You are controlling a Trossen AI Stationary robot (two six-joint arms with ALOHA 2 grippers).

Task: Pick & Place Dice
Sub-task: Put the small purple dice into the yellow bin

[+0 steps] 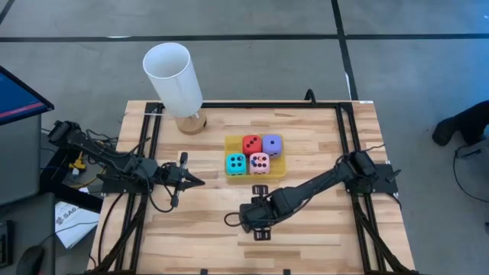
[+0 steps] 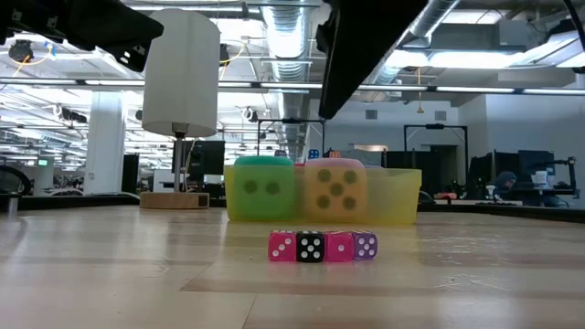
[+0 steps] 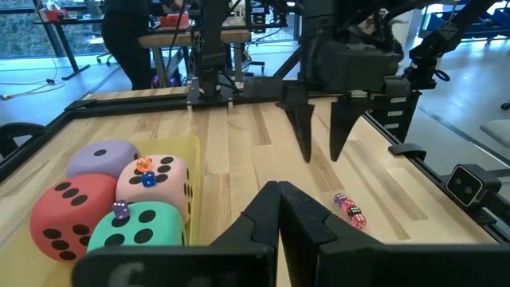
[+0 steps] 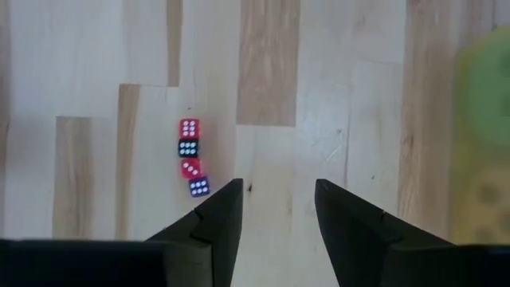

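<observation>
**Inspector A:** Four dice, purple [image 1: 272,143], red [image 1: 251,143], cyan [image 1: 235,163] and pink [image 1: 260,163], sit packed in the yellow tray [image 1: 278,173], at twelve o'clock from the right gripper [image 1: 257,224]. We judge placement not done, as tiny dice still lie on the table.

**Inspector B:** Agreed. We note the right gripper partly open, holding nothing, hanging over bare table with the tiny dice [image 4: 190,156] just beside it. The left gripper [image 1: 197,181] is closed and empty, at nine o'clock of the tray. We found tiny dice [image 3: 144,171] atop the large dice; purpose unclear.
</observation>
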